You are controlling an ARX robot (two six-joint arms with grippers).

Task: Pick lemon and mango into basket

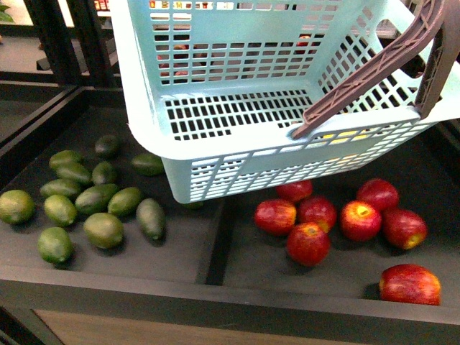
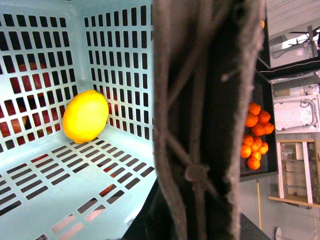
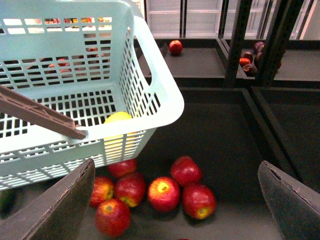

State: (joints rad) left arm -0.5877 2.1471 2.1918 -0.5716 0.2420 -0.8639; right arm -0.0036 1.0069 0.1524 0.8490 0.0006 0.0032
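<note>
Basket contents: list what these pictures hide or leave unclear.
- Mango: seen in no view. The basket's near wall hides part of its floor in the front view.
- Lemon: the front view shows only yellow glints through the slots.
- Left gripper: in the left wrist view a blurred dark handle fills the middle, so open or shut cannot be told.
- Far-shelf fruit: too small to name in the right wrist view.
</note>
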